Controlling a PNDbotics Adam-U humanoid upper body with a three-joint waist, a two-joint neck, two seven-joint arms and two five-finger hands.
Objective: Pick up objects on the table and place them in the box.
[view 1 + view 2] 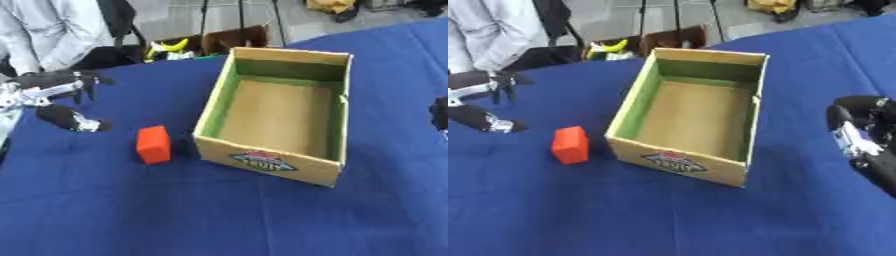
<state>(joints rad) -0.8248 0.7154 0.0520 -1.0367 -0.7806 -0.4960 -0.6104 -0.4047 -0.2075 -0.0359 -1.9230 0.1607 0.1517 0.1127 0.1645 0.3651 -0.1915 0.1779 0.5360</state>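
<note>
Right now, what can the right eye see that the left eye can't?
Only the right eye view shows the right hand properly, at the right edge above the blue cloth; I cannot tell how its fingers stand. The left eye view catches just a dark sliver of it, but shows more of the left hand, open. Both show the orange block standing left of the cardboard box, apart from it, with nothing inside the box.

A table point(219, 215) covered in blue cloth carried two things. An open cardboard box point(273, 115) with a green inner lining and a printed label on its near wall sat near the middle, and an orange block point(153, 144) stood just left of it, apart.
</note>
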